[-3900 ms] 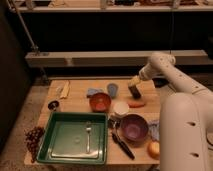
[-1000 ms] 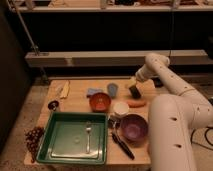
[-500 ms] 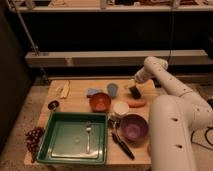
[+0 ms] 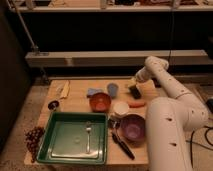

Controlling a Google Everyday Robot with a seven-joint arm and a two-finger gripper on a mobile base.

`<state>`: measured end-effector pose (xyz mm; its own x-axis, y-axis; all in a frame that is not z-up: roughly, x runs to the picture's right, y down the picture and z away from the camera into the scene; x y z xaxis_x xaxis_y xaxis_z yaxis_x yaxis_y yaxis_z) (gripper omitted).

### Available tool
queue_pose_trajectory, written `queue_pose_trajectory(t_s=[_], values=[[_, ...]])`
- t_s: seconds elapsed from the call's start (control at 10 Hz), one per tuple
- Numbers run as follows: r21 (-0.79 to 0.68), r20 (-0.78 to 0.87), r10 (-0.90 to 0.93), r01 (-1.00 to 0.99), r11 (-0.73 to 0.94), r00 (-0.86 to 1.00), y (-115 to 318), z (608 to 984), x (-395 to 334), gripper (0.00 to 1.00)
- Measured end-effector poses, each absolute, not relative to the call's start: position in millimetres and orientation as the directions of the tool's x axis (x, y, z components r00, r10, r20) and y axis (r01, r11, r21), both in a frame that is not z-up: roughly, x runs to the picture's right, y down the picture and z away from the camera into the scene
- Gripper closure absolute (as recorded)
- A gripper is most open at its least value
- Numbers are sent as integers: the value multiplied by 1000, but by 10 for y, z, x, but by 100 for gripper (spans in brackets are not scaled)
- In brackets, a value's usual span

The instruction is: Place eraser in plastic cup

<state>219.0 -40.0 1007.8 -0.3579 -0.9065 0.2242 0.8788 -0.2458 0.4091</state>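
One arm is at work, reaching from the white robot body to the far right part of the wooden counter [image 4: 75, 106], with the hand [image 4: 134, 88] poised directly over the small black oblong eraser [image 4: 134, 91]. The eraser lies on the counter near the back right, just behind the orange carrot [image 4: 136, 104] and to the right of the light blue plastic cup [image 4: 113, 89], which stands upright beside a blue cloth-like item [image 4: 93, 92]. The hand stands mostly open and holds nothing; whether its tips already touch the eraser cannot be made out. In my judgement the step in hand is the grasp. It should be done by lowering straight down so the fingers straddle the eraser across its narrow width, closing only once both sit low beside it, and keeping clear of the carrot in front. The carry to the cup is short and leftward; the block should be lifted above the rim before release. The red-orange bowl [image 4: 100, 102], white cup [image 4: 120, 108], purple bowl [image 4: 132, 128] and green tray [image 4: 56, 145] lie nearer the camera, out of that path.
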Motion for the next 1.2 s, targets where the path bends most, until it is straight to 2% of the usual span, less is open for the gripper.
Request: queue_pose_trajectory(t_s=[1.2], values=[[414,157,-928,876,-247,-336,-294,10300,2153,21]])
